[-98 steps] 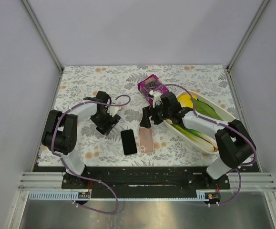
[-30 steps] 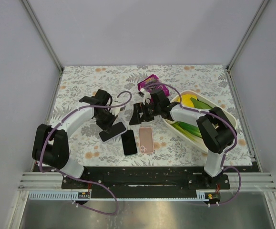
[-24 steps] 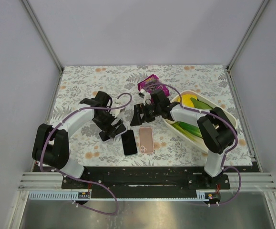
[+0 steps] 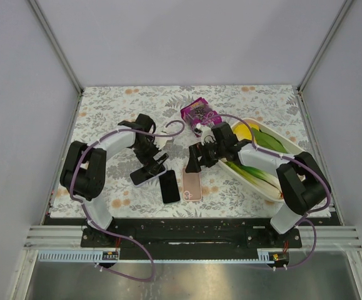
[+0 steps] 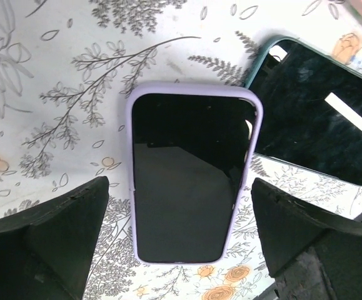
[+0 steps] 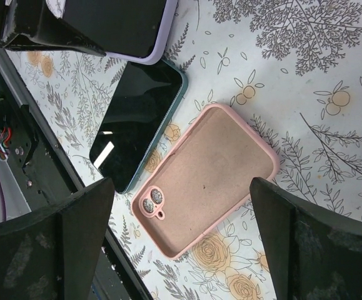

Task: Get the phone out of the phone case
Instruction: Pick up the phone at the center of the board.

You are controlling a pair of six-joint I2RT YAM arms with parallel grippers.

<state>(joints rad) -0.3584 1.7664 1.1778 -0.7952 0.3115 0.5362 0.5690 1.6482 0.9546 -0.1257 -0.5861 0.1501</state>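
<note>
The left jaws stand wide open over the lavender-cased phone [image 5: 190, 181], which lies screen-up on the table [image 5: 55, 94], between and just ahead of them. I judge this a line-up for closing on its long edges. The right jaws, also open and empty, hover above an empty pink phone [image 6: 206, 175] case lying open side up, its inside showing. A dark-green-cased phone [image 5: 318, 125] seems to touch the lavender one's corner. The cases look matte and rubbery, with rounded corners, while the screens are glossy black glass. That makes the rims the better purchase.
</note>
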